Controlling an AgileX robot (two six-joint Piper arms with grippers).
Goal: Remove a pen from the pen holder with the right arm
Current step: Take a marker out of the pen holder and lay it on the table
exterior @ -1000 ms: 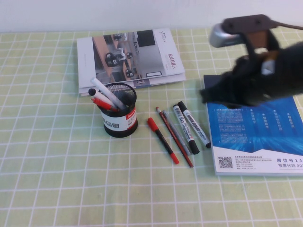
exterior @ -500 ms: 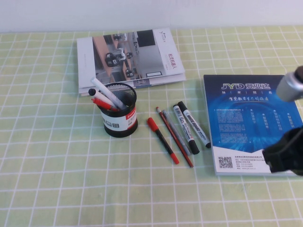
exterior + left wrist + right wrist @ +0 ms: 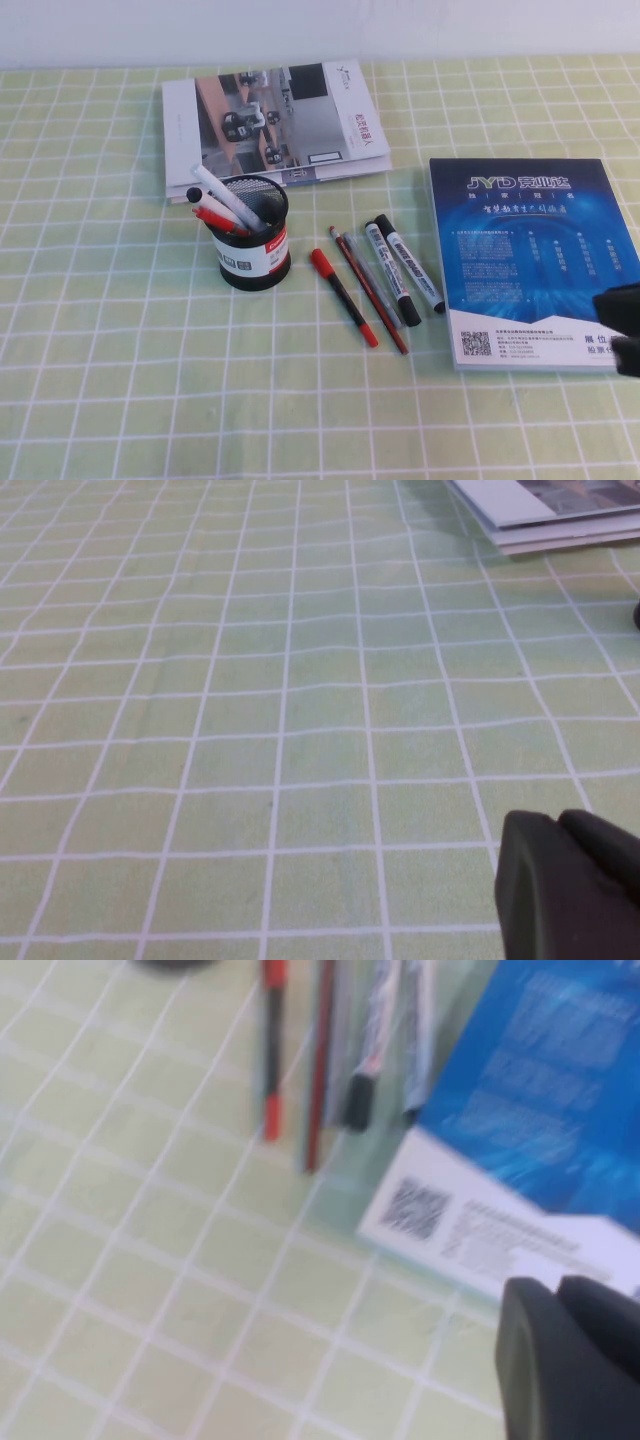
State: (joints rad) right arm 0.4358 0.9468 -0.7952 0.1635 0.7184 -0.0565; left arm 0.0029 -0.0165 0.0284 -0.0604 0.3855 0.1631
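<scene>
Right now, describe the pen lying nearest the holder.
The left gripper is over checked cloth, the right gripper shut by the blue booklet. Beside the black mesh pen holder, on its right, lies the pen: black barrel, red at both ends.

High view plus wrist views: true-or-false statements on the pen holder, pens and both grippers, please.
1. The pen holder stands upright with pens in it. True.
2. The right gripper grips a pen above the holder. False: it is shut at the high view's right edge, by the blue booklet, with no pen seen in it.
3. Loose pens lie between holder and booklet. True.
4. The holder rests on the grey brochure. False: it stands on the tablecloth in front of it.
5. The left gripper reaches into the holder. False: it is over bare tablecloth, outside the high view.
</scene>
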